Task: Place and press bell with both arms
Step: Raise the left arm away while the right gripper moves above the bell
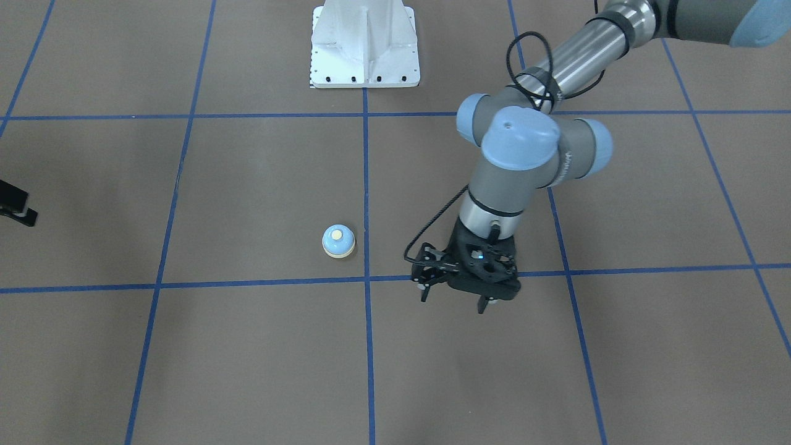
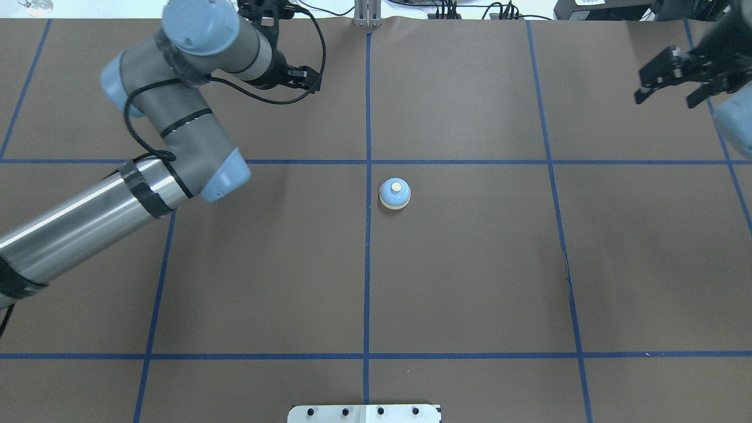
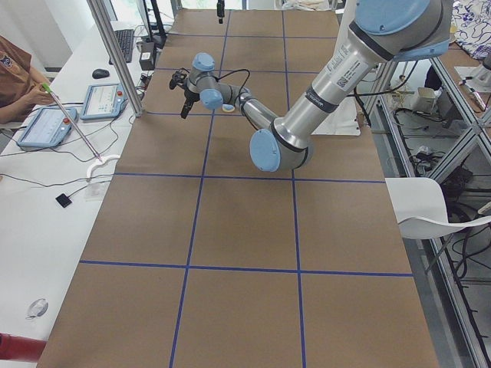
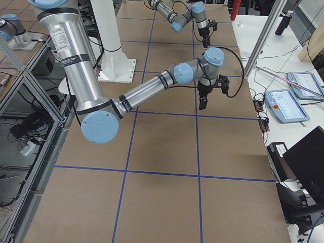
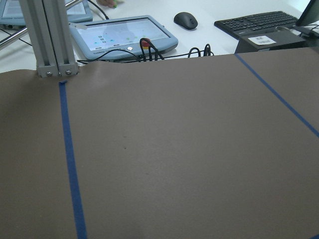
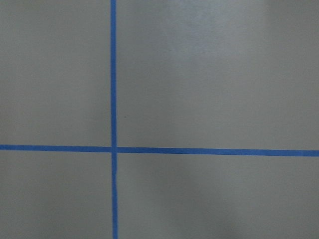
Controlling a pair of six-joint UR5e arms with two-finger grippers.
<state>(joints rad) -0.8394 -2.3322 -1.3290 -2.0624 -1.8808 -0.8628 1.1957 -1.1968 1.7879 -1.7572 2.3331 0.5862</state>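
So, starting at the fingers: the black two-finger left gripper [image 1: 452, 301] has its fingers [image 1: 481, 305] spread wide with nothing between them, hanging over the brown paper-covered desk [image 1: 247, 371] right by a blue tape line [image 1: 649, 269]. The black two-finger right gripper [image 2: 670, 95] is way out near the far right corner. Its fingers [image 2: 645, 89] are released too and hold nothing. Behind them are the grey-and-silver left arm [image 1: 531, 148] and right arm [image 4: 147, 91], both with light-blue joint caps.

The small light-blue dome-shaped call bell [image 2: 395, 194] sits upright near the middle of the desk, just beside the centre tape line on the robot's right side, well apart from both grippers. Its cream round button [image 2: 396, 187] faces up, and its cream base rim [image 2: 395, 205] lies flat on the paper.

The white bolted pedestal [image 1: 364, 49] stands at the robot's edge.
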